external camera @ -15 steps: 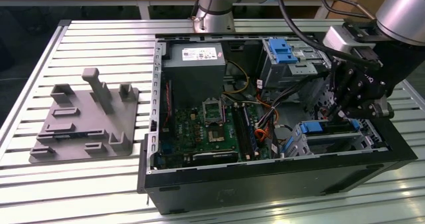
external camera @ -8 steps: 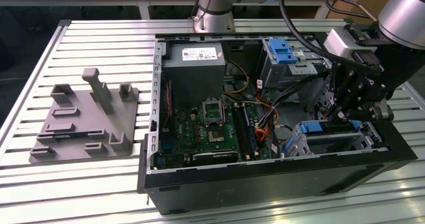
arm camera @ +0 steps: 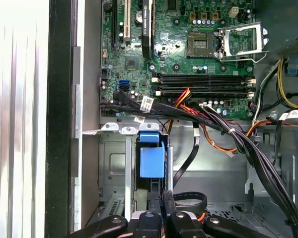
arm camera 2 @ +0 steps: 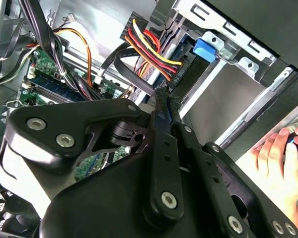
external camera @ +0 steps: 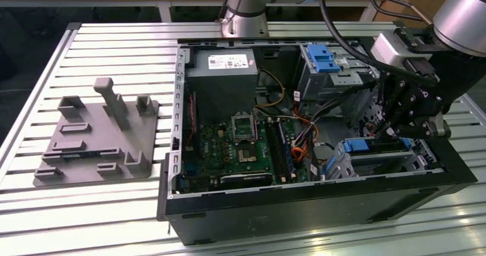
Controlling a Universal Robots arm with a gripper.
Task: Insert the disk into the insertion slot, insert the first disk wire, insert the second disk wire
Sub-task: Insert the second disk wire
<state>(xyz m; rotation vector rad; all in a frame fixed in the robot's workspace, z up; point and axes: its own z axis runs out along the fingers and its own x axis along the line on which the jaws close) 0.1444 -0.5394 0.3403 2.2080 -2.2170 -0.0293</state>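
We count one arm with one gripper [external camera: 395,132], lowered inside the open computer case [external camera: 304,202] near the case wall on the exterior view's right. Its two fingers [arm camera: 159,208] are pressed together, and we cannot tell whether anything thin sits between them. One disk [arm camera: 152,158] sits in the one insertion slot [arm camera: 114,163]; its blue end handle faces the motherboard [arm camera: 188,49], and the fingertips are just beside that handle in the first wrist view. One bundle of red, yellow and black wires [arm camera 2: 151,47] ends in a connector close to the fingertips in the second wrist view. One taller bay with a blue clip [external camera: 322,60] stands well apart. One grey fixture plate [external camera: 99,136] lies on the slatted table [external camera: 99,40] outside the case. A person's hand [arm camera 2: 283,158] rests beyond the case edge. Cables crowd the space around the slot, leaving little free room.
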